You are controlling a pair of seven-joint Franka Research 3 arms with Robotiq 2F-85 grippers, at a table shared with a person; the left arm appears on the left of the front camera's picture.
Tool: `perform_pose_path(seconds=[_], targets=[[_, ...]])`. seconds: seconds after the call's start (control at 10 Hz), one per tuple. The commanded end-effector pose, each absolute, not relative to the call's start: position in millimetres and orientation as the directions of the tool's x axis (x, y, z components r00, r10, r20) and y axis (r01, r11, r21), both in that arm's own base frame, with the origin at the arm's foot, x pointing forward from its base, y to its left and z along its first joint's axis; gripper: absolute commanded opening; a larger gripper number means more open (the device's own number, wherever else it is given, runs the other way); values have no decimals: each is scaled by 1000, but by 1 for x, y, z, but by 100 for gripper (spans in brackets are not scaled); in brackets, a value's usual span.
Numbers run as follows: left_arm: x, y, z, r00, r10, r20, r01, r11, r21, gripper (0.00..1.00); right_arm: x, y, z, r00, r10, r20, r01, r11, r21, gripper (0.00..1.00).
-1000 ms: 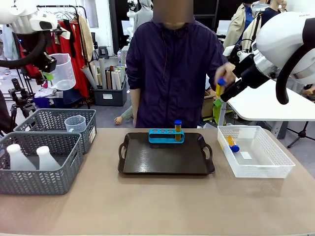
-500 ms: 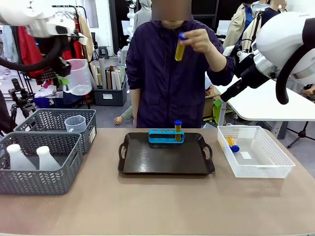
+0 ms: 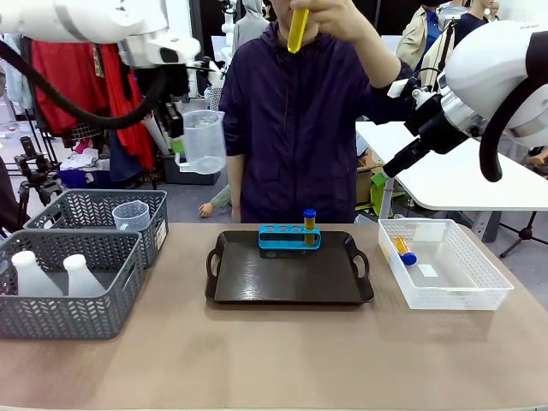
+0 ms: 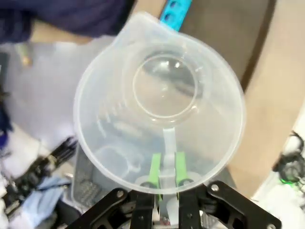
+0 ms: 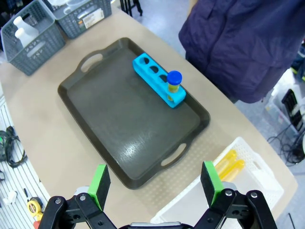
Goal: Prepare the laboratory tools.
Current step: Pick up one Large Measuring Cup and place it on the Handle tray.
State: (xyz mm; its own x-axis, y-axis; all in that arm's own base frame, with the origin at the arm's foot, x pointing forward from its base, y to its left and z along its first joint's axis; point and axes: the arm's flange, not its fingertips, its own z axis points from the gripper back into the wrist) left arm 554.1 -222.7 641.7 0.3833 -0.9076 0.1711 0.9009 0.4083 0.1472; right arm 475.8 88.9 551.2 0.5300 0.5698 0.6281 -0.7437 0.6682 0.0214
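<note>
Your left gripper (image 4: pixel 165 167) is clamped tight on the flat handle of the clear plastic measuring beaker (image 3: pixel 204 141), which hangs upright in the air up and left of the dark tray (image 3: pixel 257 287), round mouth up, spout away from the fingers. Your right gripper (image 5: pixel 155 179) stands wide open and empty. One blue-capped tube (image 3: pixel 309 224) stands upright in the blue rack (image 3: pixel 282 238), and a slim yellow tube (image 3: pixel 297 30) is near vertical in the person's raised hand (image 3: pixel 330 13).

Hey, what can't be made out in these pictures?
- Front view: the top of the raised tube, cut off by the picture's top edge and covered by the person's hand.
- Right wrist view: how many tubes lie in the white basket; its lattice wall obscures them.
- Left wrist view: the beaker scale marks, blurred.
</note>
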Motion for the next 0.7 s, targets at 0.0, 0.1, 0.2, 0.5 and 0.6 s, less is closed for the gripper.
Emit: perform_pose_path(seconds=[0.0, 0.1, 0.2, 0.5, 0.6], targets=[[555, -264, 642, 253, -959, 126, 960, 266, 92, 0, 476, 88, 551, 531, 566, 631, -744, 668, 26, 100], [551, -289, 635, 162, -979, 126, 981, 174, 91, 0, 476, 88, 551, 531, 566, 631, -744, 668, 26, 100], [546, -311, 626, 98, -990, 103, 992, 105, 67, 0, 476, 88, 551, 531, 566, 631, -744, 668, 26, 100], [514, -360, 586, -31, -993, 114, 998, -24, 57, 0, 476, 88, 551, 531, 566, 631, -744, 668, 26, 100], [506, -369, 576, -42, -989, 139, 997, -33, 65, 0, 476, 88, 551, 531, 566, 631, -744, 668, 26, 100]])
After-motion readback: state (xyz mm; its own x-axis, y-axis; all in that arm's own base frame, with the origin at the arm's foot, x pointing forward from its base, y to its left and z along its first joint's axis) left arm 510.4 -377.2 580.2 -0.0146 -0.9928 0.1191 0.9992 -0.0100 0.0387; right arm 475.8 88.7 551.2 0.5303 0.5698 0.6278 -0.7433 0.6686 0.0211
